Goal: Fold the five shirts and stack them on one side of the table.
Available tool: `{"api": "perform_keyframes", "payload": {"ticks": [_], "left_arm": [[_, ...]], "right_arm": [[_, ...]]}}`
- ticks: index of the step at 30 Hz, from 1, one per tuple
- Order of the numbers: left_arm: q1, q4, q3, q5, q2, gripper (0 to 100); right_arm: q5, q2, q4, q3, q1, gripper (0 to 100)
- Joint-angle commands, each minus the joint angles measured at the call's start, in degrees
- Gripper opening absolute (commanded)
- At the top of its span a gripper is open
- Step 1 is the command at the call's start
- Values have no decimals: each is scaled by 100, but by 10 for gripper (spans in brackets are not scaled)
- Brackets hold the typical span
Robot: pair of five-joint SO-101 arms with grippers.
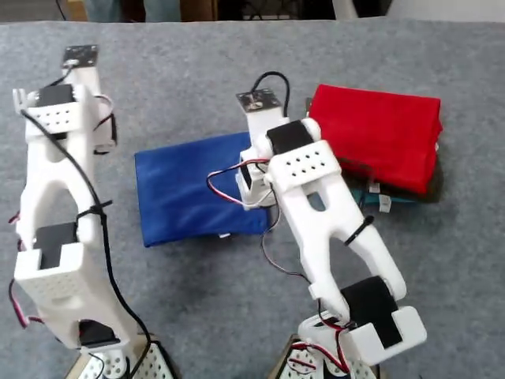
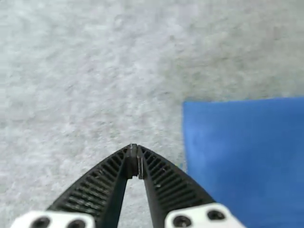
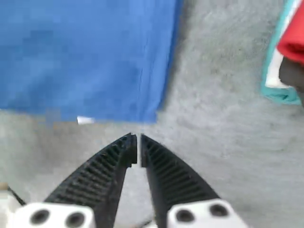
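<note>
A folded blue shirt (image 1: 197, 189) lies flat in the middle of the grey table (image 1: 197, 316). To its right is a stack with a folded red shirt (image 1: 379, 134) on top and a teal one (image 1: 390, 197) under it. My right gripper (image 3: 137, 140) is shut and holds nothing. It hangs just off the blue shirt's (image 3: 85, 57) edge, by a small white tag (image 3: 85, 120), with the teal layer (image 3: 275, 78) and red shirt (image 3: 292, 38) off to one side. My left gripper (image 2: 133, 152) is shut and empty over bare table, beside a corner of the blue shirt (image 2: 247, 161).
The right arm (image 1: 316, 181) stretches over the blue shirt's right edge, its cables trailing beside it. The left arm (image 1: 55, 174) runs along the table's left side. Bare table surrounds the blue shirt at the front and far left.
</note>
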Motion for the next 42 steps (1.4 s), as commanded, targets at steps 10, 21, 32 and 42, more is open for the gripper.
{"api": "perform_keyframes", "payload": {"ticks": [10,21,32,42], "left_arm": [[-207,0,330,-62,-325,30],[-207,0,330,-97,-325,30],[-215,0,330,-97,-325,30],[-277,9,338,-105,-316,30]], "right_arm": [[-2558,-154,-1996,1147,-835,413],[-3103,1789,-2840,567,-818,413],[-3103,2993,-2796,-57,-782,413],[-3095,3020,-2576,-40,-730,328]]}}
